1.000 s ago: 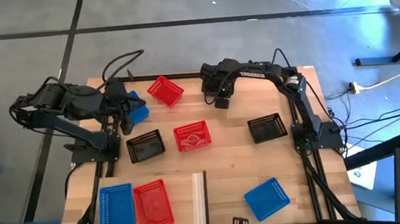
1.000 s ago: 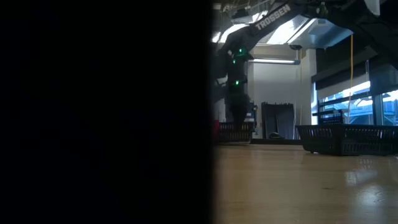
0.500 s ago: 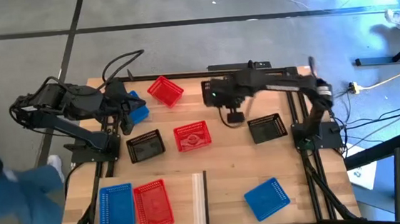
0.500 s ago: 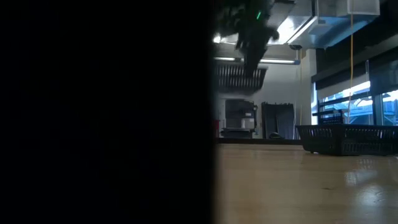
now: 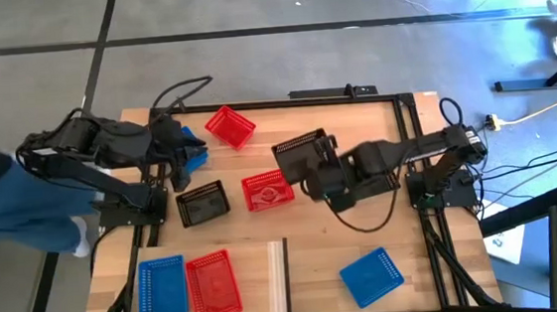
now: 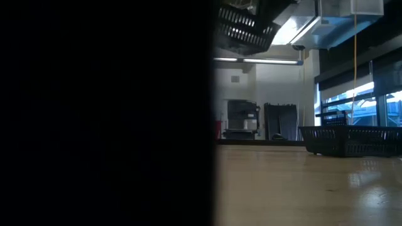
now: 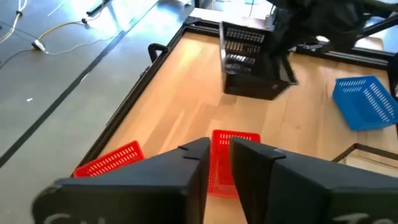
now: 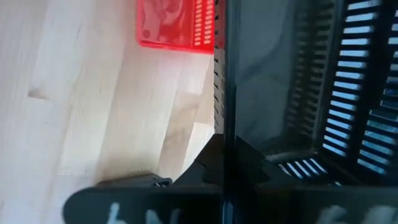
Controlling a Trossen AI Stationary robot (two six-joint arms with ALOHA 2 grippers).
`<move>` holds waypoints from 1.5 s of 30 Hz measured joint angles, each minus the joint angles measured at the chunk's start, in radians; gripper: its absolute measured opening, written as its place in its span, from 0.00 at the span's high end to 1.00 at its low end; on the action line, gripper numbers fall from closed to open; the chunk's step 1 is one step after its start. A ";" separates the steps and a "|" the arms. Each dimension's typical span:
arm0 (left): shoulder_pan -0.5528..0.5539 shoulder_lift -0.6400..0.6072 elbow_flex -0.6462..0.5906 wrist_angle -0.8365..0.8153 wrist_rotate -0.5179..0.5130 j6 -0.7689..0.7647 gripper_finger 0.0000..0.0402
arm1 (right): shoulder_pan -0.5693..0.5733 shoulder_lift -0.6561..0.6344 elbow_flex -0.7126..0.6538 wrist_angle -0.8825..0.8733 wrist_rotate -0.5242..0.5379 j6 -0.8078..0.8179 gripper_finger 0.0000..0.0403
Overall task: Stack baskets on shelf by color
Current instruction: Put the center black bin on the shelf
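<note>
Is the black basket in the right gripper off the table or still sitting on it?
Off the table: the black basket hangs tilted high above the tabletop, held by the right gripper.

Your low view is black across its left half; ceiling lights (image 6: 295,28) glare behind. The overhead surface (image 5: 305,244) is evenly lit, wrist views blurred.

A dark mass blanks the low view's left half. The lifted black basket (image 6: 242,28) is cut off at that view's top; the right gripper's fingertips are hidden behind its wall.
</note>
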 joint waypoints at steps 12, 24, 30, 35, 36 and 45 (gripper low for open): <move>0.001 0.135 -0.002 0.194 -0.046 0.156 0.80 | 0.058 0.002 0.000 0.015 0.262 -0.008 1.00; 0.051 0.367 0.000 0.630 -0.232 0.567 0.80 | 0.057 0.002 0.000 0.009 0.351 -0.104 1.00; 0.087 0.435 -0.002 0.727 -0.232 0.558 0.80 | 0.057 0.002 0.000 0.009 0.355 -0.136 1.00; 0.089 0.450 -0.002 0.738 -0.191 0.511 0.80 | 0.057 0.002 0.000 0.001 0.363 -0.138 1.00; 0.092 0.450 -0.002 0.740 -0.182 0.505 0.80 | 0.057 0.002 0.000 0.001 0.366 -0.138 1.00; 0.124 0.450 -0.002 0.717 -0.177 0.422 0.80 | 0.058 0.002 0.000 -0.013 0.395 -0.156 1.00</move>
